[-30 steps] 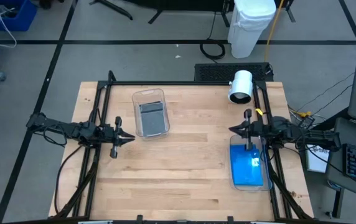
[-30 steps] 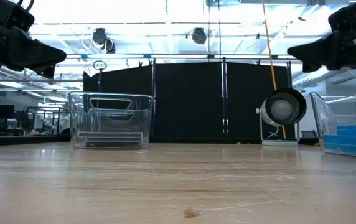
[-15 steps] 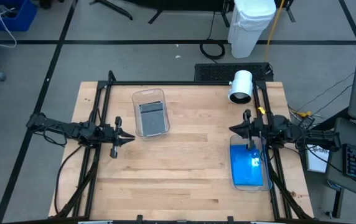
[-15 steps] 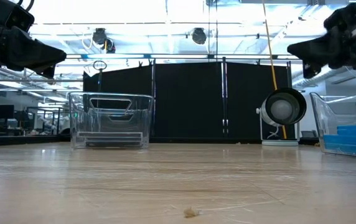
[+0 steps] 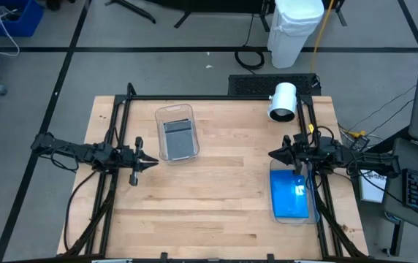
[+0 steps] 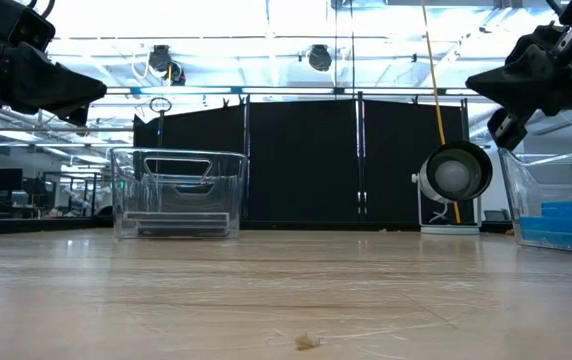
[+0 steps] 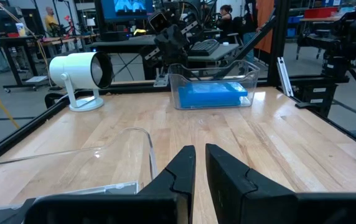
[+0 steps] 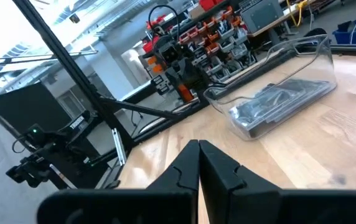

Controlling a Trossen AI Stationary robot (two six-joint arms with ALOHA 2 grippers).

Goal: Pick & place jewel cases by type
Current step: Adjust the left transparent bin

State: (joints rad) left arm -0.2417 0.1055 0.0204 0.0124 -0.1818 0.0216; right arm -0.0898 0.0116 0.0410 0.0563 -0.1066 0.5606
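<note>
Jewel cases, flat square plastic pieces, lie sorted in two clear rectangular plastic tubs on the pale wooden table (image 5: 216, 190). Bright blue jewel cases (image 5: 291, 197) fill the right-hand tub (image 5: 274, 191), which stands at the table's right edge, well to the near side of the white cylindrical lamp (image 5: 283, 101) at the far right corner. Grey and dark jewel cases (image 5: 179, 139) lie in the left-hand tub (image 5: 175, 112), which stands well apart from that lamp, across the table towards its far left (in the low view (image 6: 176, 193) its clear walls rise from the tabletop with the stack low inside).

Right gripper (image 5: 274, 154): held in the air just beside the far end of the tub of blue cases, on the lamp's near side, tips pointing toward the table's middle; its two dark fingers (image 8: 184, 168) lie pressed together with nothing between them.

Left gripper (image 5: 153, 160): held at the opposite side of the table from the lamp, just beside the near left corner of the tub of grey cases; its fingers (image 7: 181, 171) stand almost together, a narrow slit between them, and grip nothing.
</note>
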